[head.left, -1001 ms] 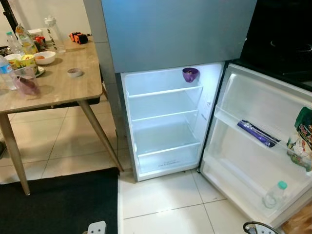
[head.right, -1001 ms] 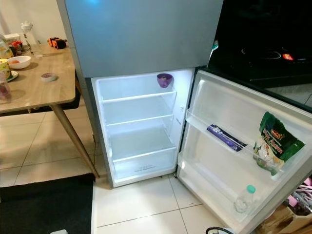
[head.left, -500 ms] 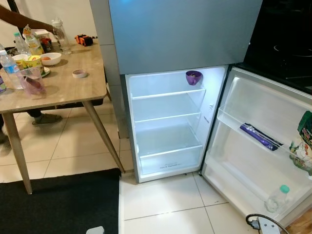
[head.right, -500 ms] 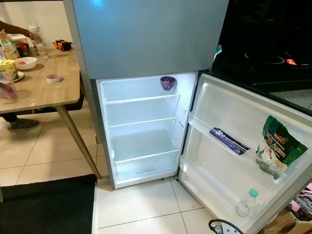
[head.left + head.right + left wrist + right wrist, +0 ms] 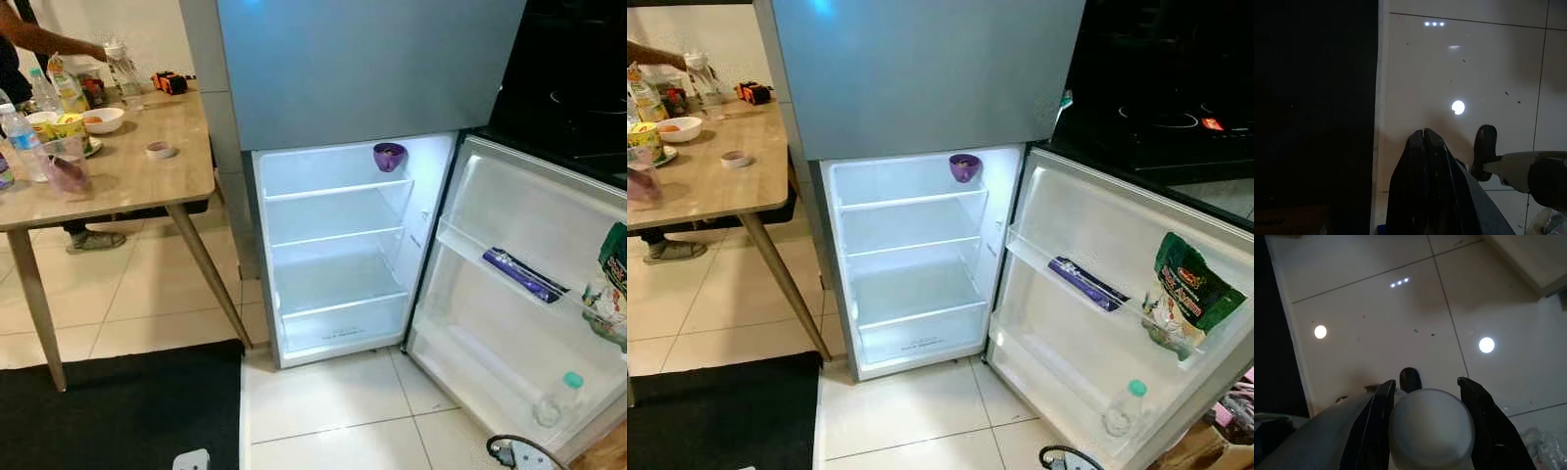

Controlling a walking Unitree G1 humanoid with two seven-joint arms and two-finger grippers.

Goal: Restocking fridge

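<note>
**White-capped bottle in my right claw, fridge wide open ahead**

There I stood on pale tiles, facing the fridge (image 5: pixel 333 245), lower door (image 5: pixel 1117 323) swung out to my right and the lit shelves bare but for a purple bowl (image 5: pixel 389 156) on the top one. In the door racks sat a purple packet (image 5: pixel 1085 284), a green bag (image 5: pixel 1187 294) and a clear bottle with a teal cap (image 5: pixel 1124 409) down low.

My right claw (image 5: pixel 1426 387) hung low over the floor, its two black fingers spread around a round white cap (image 5: pixel 1431 428) and pressing on either side of it — a bottle's top, as far as I could tell, held well short of the fridge. My left claw (image 5: pixel 1423 133) pointed down at the tiles beside the black mat (image 5: pixel 108 411), fingers pressed together, gripping nothing.

Off to my left stood the wooden surface (image 5: pixel 127 171), crowded with bottles, a white bowl (image 5: pixel 103 118) and a small dish (image 5: pixel 157 150). A person's hand (image 5: pixel 98 54) reached to a clear bottle (image 5: pixel 121 73) at its far edge.
</note>
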